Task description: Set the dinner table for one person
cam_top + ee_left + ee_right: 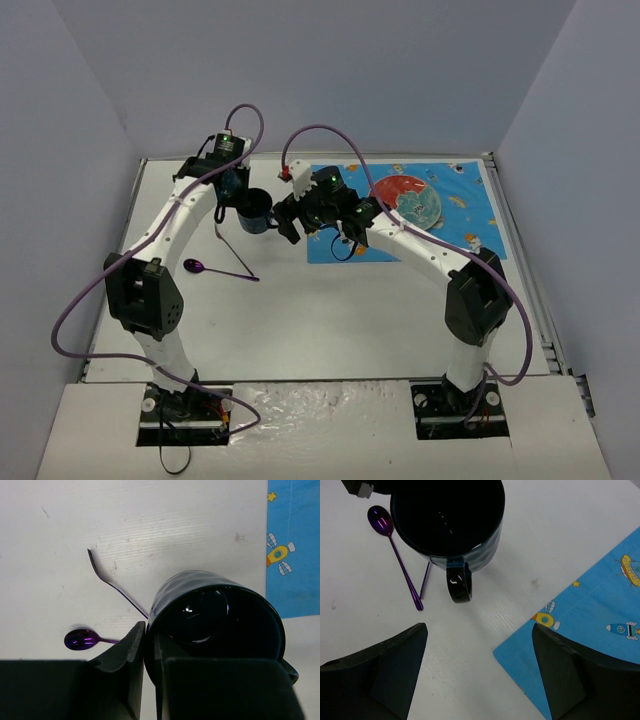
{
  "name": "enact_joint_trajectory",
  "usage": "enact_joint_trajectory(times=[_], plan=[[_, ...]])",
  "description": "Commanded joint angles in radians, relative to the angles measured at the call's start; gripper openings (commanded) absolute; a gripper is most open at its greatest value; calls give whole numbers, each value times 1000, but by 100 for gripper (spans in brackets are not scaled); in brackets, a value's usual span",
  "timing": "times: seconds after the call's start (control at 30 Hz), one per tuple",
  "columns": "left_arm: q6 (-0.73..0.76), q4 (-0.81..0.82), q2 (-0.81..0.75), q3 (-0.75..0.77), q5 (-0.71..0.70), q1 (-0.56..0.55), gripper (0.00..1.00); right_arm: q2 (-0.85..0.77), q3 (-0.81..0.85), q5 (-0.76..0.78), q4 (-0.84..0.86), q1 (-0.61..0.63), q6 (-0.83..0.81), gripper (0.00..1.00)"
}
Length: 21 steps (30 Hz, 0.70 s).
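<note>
L gripper (144, 632) clenched on mug (215, 615) rim. R gripper (479, 650) jaws apart, empty, facing mug handle. Dinner table (330, 320) under mug; spoon (395, 550) just beside mug, mat (585, 625) near handle side.

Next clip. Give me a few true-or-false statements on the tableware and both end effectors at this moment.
1. The left end effector grips the mug by its rim. True.
2. The right end effector is shut on the mug's handle. False: it is open, short of the handle, and holds nothing.
3. The plate sits on the blue mat. True.
4. The spoon lies on the mat. False: it lies on the bare white table, beside the mug.
</note>
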Motion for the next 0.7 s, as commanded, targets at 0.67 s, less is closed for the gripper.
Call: enact_joint_trajectory(times=[0.67], plan=[[-112, 23, -148, 40, -2, -82, 0, 26, 95, 58, -24, 56, -49, 61]])
